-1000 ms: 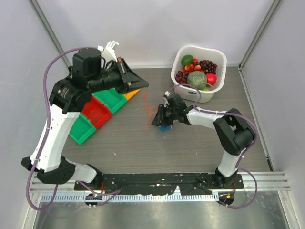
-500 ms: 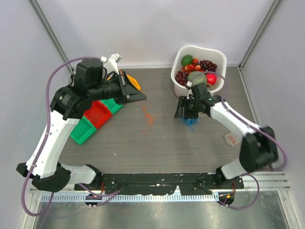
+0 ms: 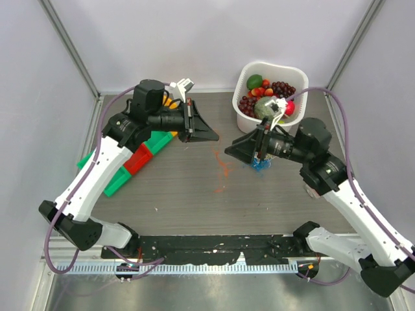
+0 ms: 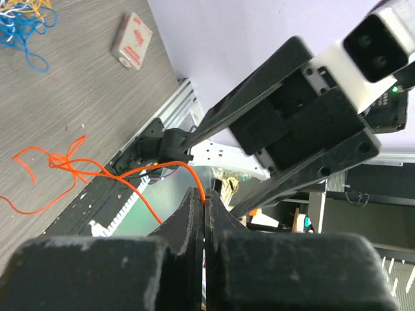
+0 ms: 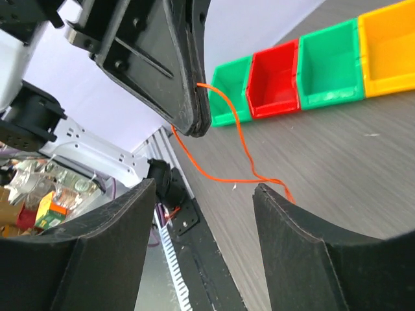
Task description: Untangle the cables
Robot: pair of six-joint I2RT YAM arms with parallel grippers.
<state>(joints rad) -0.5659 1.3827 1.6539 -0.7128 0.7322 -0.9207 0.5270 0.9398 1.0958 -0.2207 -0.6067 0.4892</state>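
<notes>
Top view: the left gripper (image 3: 207, 136) hangs over the table (image 3: 168, 188), at 11 o'clock of the orange cable (image 3: 224, 170), whose loose end hangs near centre. The right gripper (image 3: 237, 150) faces it from 3 o'clock. The blue bunch (image 3: 261, 166) lies under the right gripper's wrist, at 6 o'clock of the fruit basket (image 3: 249, 70).

Left wrist view: we see the jaws pinched tight on the orange cable, which droops to a knot above the table at 9 o'clock.

Right wrist view: the fingers (image 5: 110, 246) are spread wide with nothing gripped. The orange strand descends from the left gripper at 12 o'clock. The bins (image 5: 275, 74) sit at 2 o'clock.
</notes>
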